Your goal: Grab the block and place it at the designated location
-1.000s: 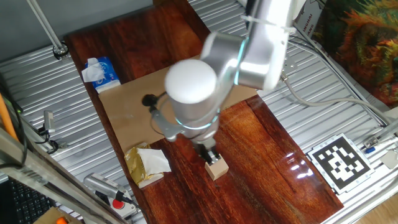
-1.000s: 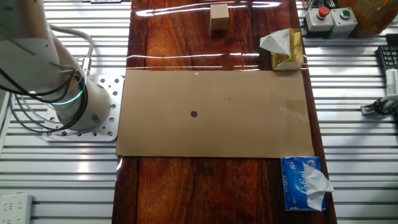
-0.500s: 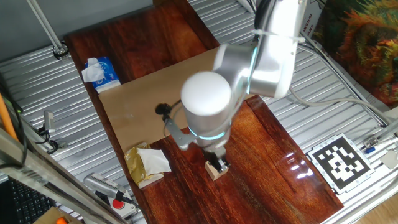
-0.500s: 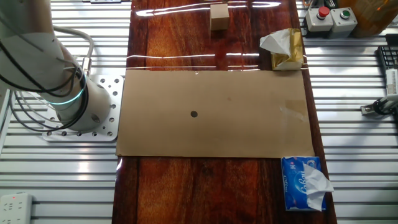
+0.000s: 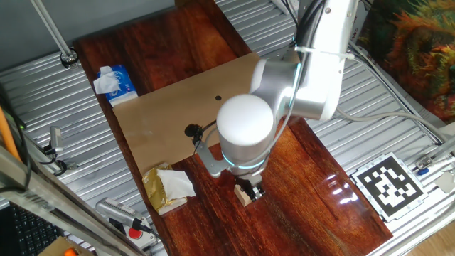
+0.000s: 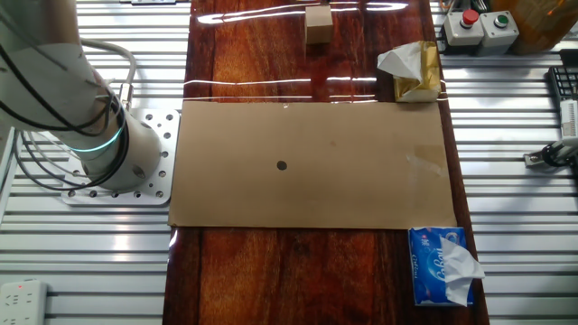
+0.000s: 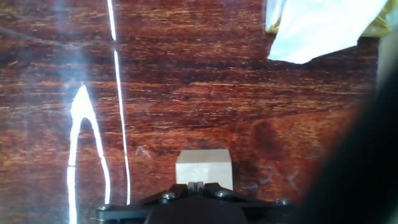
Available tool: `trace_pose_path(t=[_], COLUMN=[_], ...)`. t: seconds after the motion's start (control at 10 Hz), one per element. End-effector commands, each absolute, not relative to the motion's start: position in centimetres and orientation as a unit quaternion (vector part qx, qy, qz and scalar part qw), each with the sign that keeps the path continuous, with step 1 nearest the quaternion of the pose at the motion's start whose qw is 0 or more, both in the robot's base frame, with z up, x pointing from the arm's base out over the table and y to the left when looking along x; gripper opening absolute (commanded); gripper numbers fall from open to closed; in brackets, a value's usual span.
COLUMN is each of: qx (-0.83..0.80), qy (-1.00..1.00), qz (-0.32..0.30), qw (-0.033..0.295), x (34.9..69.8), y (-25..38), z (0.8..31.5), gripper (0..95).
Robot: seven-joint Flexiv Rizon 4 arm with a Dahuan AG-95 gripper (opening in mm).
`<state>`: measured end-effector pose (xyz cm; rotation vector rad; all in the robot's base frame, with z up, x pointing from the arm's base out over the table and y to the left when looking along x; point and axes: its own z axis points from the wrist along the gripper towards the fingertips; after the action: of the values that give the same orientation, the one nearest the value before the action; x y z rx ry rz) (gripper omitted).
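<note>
The block (image 5: 244, 195) is a small pale wooden cube on the dark wood tabletop, in front of the cardboard. It also shows in the other fixed view (image 6: 318, 23) and in the hand view (image 7: 204, 166). My gripper (image 5: 251, 188) hangs just over the block; its fingertips (image 7: 192, 185) sit pressed together at the block's near edge, holding nothing. The designated location is a black dot (image 5: 217, 99) on the tan cardboard (image 5: 156, 121), also seen in the other fixed view (image 6: 281, 165). The gripper is out of the other fixed view.
A crumpled gold-and-white wrapper (image 5: 167, 188) lies left of the block, close to the arm. A blue tissue pack (image 5: 114, 82) sits at the cardboard's far corner. A black-and-white tag (image 5: 387, 185) lies on the metal slats to the right. A button box (image 6: 479, 25) stands beyond the wrapper.
The arm has swung toward the front right and down over the block, uncovering the black dot on the cardboard. The block has not moved.
</note>
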<state>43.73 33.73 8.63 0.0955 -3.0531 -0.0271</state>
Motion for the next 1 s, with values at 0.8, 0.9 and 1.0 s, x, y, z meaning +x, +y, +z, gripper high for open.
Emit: trace_pose_path(t=[0.8, 0.9, 1.0], qx=[0.055, 0.056, 0.056], qy=[-0.998, -0.998, -0.998], qz=[-0.013, -0.013, -0.013], qw=[0.036, 0.035, 0.035], x=[43.49, 43.49, 43.5], y=[32.93, 32.93, 32.92], z=[8.04, 7.98, 7.93], gripper=[95.0, 95.0, 95.0])
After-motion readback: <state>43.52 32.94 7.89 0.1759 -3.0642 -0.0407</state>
